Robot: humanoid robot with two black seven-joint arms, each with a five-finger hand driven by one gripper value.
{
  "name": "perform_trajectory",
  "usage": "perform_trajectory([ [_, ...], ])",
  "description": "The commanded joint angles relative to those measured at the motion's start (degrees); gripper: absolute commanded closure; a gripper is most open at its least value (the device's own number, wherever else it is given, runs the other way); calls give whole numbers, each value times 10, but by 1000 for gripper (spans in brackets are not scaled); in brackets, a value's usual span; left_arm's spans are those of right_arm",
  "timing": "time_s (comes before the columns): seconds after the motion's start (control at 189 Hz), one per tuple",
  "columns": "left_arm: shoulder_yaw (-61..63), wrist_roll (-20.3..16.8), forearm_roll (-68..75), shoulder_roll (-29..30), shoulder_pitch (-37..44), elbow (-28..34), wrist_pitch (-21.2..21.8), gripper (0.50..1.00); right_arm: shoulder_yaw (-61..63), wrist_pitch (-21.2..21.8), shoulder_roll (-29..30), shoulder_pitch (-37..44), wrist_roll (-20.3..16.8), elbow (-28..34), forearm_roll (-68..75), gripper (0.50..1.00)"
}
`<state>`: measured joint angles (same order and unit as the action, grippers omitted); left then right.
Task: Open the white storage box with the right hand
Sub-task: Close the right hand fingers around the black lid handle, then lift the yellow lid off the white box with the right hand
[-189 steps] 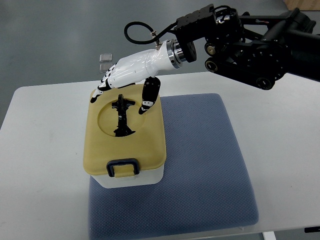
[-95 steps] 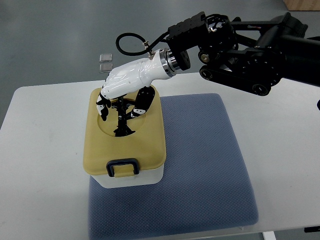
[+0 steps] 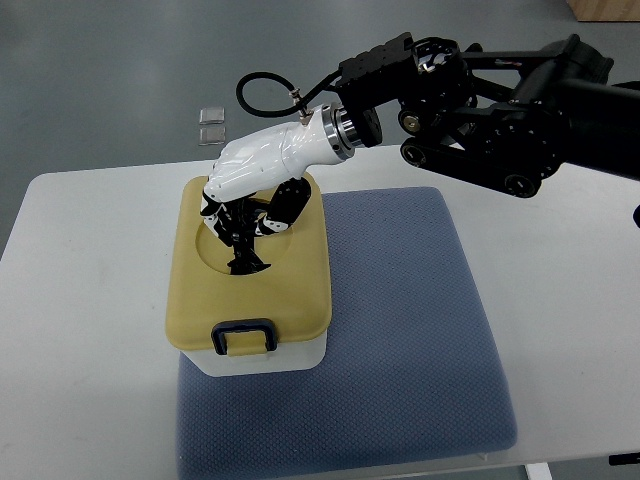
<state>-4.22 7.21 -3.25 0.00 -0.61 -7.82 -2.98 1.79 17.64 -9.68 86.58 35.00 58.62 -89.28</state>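
The white storage box stands on the left part of a blue mat, closed under its yellow lid. The lid has a round recess with a black handle in its middle and a dark blue latch at the near edge. My right hand, white with black fingertips, reaches in from the upper right and sits over the recess. Its fingers are curled around the upper part of the black handle, thumb on the right side. The lid lies flat on the box.
The blue mat covers the middle of the white table. Two small clear squares lie on the grey floor beyond the table's far edge. My black right arm spans the upper right.
My right hand has shifted a little from above the lid's far edge to over the recess, and its fingers have curled closed around the black handle. The box and lid have not moved.
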Motion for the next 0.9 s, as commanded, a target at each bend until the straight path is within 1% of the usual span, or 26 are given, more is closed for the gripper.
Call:
perform_trajectory([
  [0.0,0,0,0,0,0,0,0,500,0,0,-1,-3,0,0,0,1000],
  [0.301,0,0,0,0,0,0,0,500,10,-1,-14,3,0,0,6,1000],
  [0.449,0,0,0,0,0,0,0,500,37,6,-19,4,0,0,10,1000],
  [0.692,0,0,0,0,0,0,0,500,57,6,-31,5,0,0,10,1000],
  [0.893,0,0,0,0,0,0,0,500,98,6,-77,1,0,-8,12,1000],
])
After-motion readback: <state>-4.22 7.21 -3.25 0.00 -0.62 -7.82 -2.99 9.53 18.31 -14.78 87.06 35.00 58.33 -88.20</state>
